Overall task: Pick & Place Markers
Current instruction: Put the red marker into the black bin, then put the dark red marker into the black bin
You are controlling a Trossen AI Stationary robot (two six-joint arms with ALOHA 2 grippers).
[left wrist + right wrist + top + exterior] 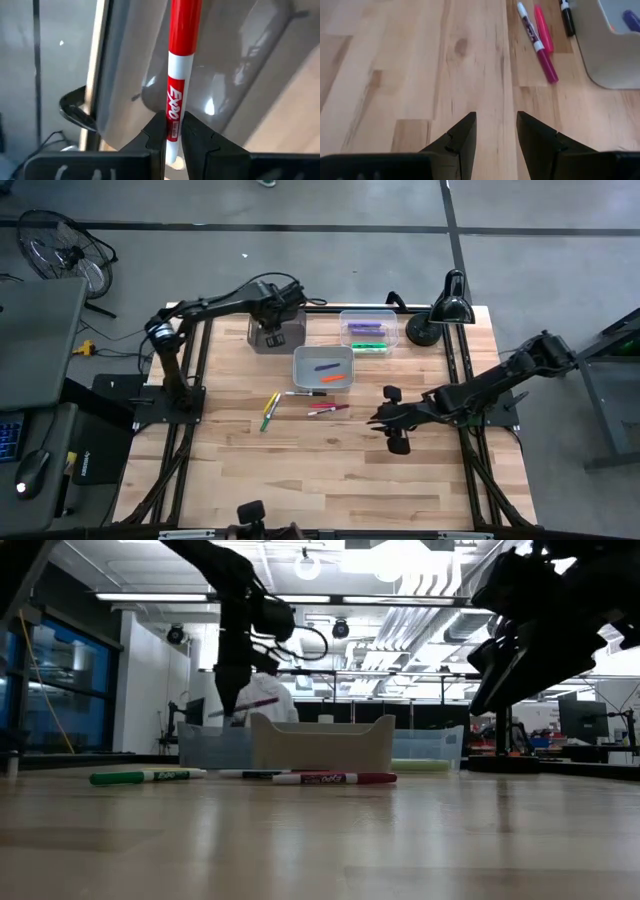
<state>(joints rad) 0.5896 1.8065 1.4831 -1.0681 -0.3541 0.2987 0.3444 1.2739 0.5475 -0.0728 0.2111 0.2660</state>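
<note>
The wooden counter [330, 470] carries three bins: a grey bin [275, 338] at the back left, a clear bin [368, 330] beside it and a middle bin [322, 368] with two markers inside. More markers [318, 408] lie loose before it. The left hand [172, 137] hangs over the grey bin, pinching a red marker [181, 65]. The right hand [496, 132] hovers spread above bare wood near the loose markers.
</note>
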